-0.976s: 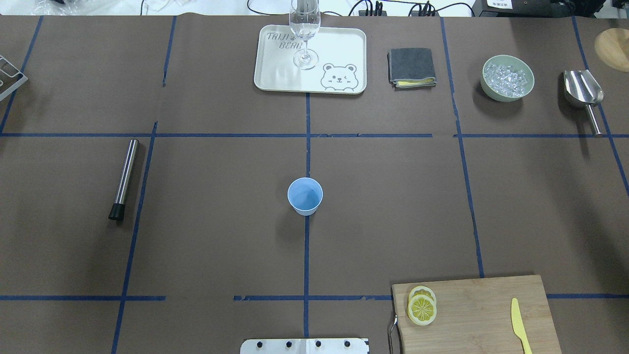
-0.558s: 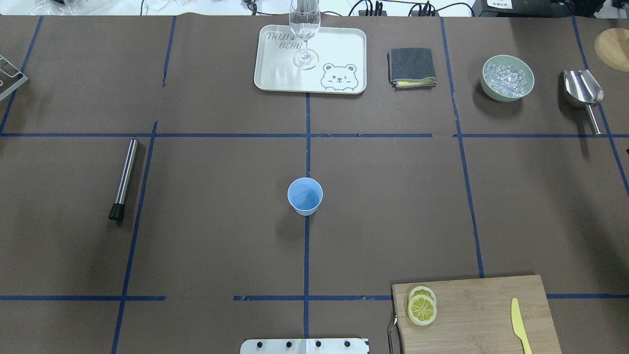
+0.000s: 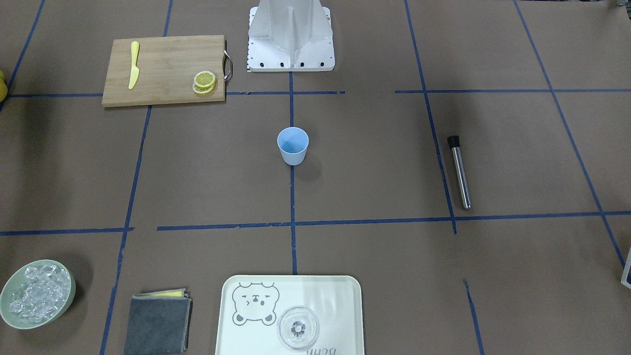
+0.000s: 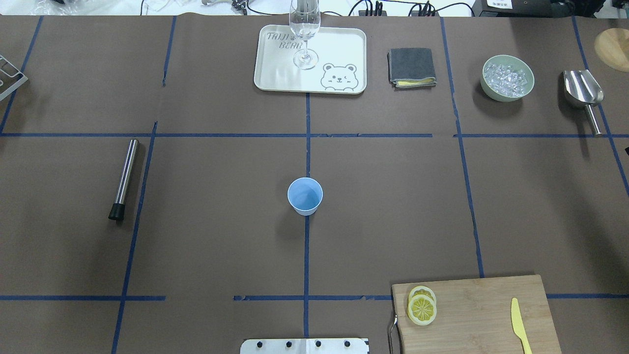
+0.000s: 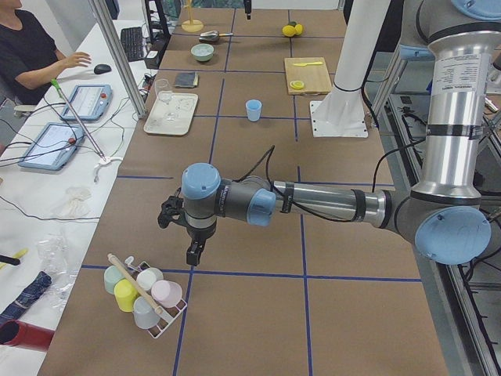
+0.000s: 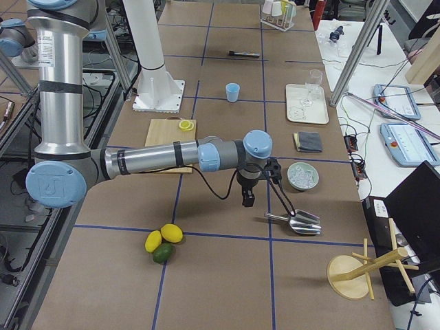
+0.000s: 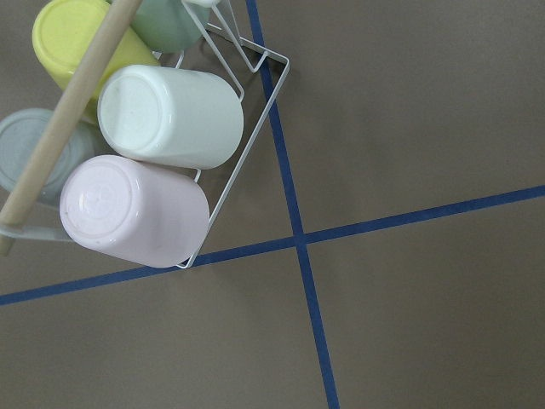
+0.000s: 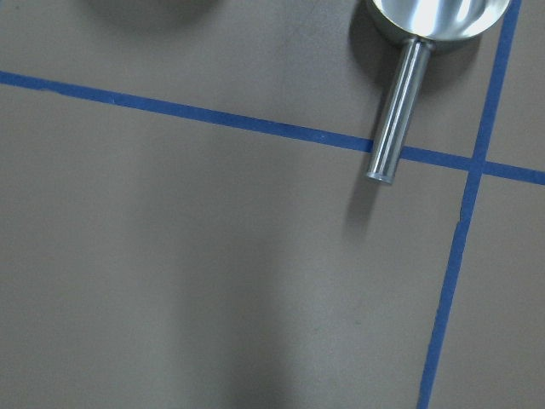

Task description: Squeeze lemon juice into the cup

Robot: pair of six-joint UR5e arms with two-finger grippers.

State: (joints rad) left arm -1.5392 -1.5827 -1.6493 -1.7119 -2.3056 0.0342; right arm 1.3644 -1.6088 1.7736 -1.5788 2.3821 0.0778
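Note:
The light blue cup (image 4: pixel 305 195) stands upright and empty at the table's centre; it also shows in the front-facing view (image 3: pixel 293 145). Two overlapping lemon slices (image 4: pixel 421 309) lie at the left end of the wooden cutting board (image 4: pixel 481 314), also seen in the front-facing view (image 3: pixel 204 80). My left gripper (image 5: pixel 192 254) hangs over the table's far left end by a cup rack, far from the cup. My right gripper (image 6: pixel 246 200) hangs over the far right end near the steel scoop. I cannot tell whether either is open or shut.
A yellow plastic knife (image 4: pixel 517 320) lies on the board. At the back are a tray (image 4: pixel 339 44) with a wine glass (image 4: pixel 305 29), a grey cloth (image 4: pixel 412 66), a bowl of ice (image 4: pixel 507 77) and a scoop (image 4: pixel 583 93). A steel muddler (image 4: pixel 124 178) lies at the left.

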